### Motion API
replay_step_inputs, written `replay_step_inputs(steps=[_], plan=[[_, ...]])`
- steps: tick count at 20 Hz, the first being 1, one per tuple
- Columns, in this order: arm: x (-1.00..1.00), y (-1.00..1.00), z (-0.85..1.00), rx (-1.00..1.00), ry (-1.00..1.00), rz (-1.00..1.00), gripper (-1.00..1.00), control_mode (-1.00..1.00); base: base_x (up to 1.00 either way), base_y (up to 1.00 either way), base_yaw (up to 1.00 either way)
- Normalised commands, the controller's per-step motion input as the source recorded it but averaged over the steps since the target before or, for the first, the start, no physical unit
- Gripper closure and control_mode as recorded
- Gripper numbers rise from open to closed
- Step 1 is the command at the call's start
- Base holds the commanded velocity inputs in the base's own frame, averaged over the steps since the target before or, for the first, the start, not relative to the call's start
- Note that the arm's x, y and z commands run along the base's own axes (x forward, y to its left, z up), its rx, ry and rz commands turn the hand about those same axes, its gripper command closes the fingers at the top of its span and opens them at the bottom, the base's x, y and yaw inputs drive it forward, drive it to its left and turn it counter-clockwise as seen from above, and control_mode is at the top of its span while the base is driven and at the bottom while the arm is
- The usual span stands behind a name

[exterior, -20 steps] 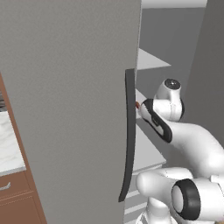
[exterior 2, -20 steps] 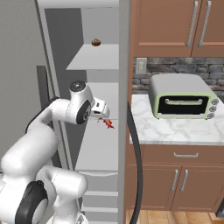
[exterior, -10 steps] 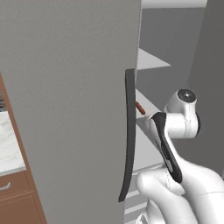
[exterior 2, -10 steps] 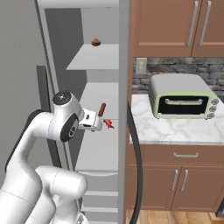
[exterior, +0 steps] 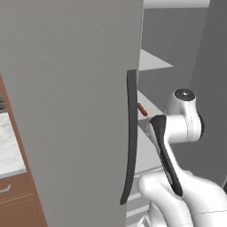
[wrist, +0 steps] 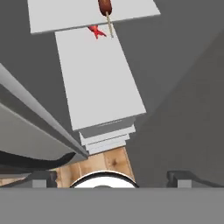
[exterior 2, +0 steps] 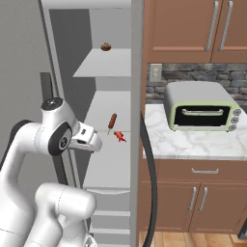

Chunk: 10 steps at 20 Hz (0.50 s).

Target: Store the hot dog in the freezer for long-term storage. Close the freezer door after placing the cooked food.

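**A:** Ahead of the gripper (exterior 2: 98, 144), on a white freezer shelf (exterior 2: 113, 154) — hot dog (exterior 2: 112, 120), slim, reddish-brown, on a thin pale stick. Lying flat on the shelf, apart from the fingers.

**B:** From the hand view?

**A:** Far end of the view along the gripper: the hot dog (wrist: 105, 6) sits at the top edge, stick pointing back toward the hand. Just beside it, a small red piece (wrist: 96, 31), on the shelf below. Cannot tell what that piece is.

**B:** Gripper state?

**A:** Fingers (wrist: 183, 178) spread wide, nothing between them. Empty. It hangs at the freezer (exterior 2: 103, 62) opening, outside the shelf's front edge, aimed inward.

**B:** Door?

**A:** Freezer door (exterior 2: 136, 96) stands open, seen edge-on to the gripper's right in the right base view, its long dark handle (exterior 2: 150, 183) curving down below. In the left base view the hot dog (exterior: 142, 109) shows past the wider left door (exterior: 71, 97), behind that door's dark handle (exterior: 130, 137), ahead of the arm's wrist.

**B:** Anything else?

**A:** One shelf above the gripper, a rounder dark-brown lump (exterior 2: 106, 47). Well off to the gripper's right, past the open door: toaster oven (exterior 2: 200, 106) on a marble counter (exterior 2: 193, 142), wood cabinets (exterior 2: 193, 29) above.
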Motion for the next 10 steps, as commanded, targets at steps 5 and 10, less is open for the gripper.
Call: replay_step_inputs(steps=[5,10], plan=[[-0.41,0.16,0.01,0.13,0.18,-0.21,-1.0,-1.0,0.0,0.0,0.0],[-0.55,0.09,0.0,0.0,0.03,-0.19,-1.0,-1.0,0.0,0.0,0.0]])
